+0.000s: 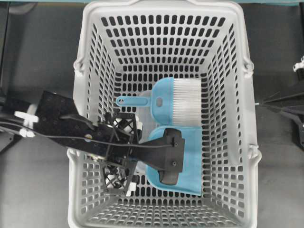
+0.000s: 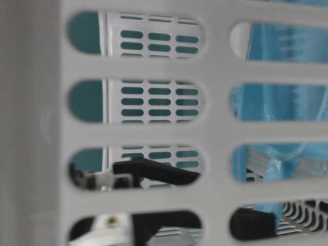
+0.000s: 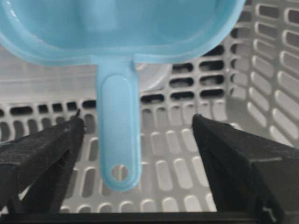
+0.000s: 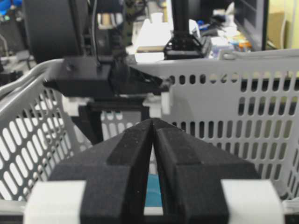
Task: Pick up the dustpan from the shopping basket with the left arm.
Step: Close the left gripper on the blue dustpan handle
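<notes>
Light-blue dustpan lies flat on the basket floor, just beside a brush. Left end effector sits low inside the basket, fingers apart on either side of the dustpan handle, not touching it. Right end effector is outside the basket, fingers together

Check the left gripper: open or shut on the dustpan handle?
Open. In the left wrist view the left gripper has its fingers spread on either side of the dustpan handle, with gaps both sides.
</notes>
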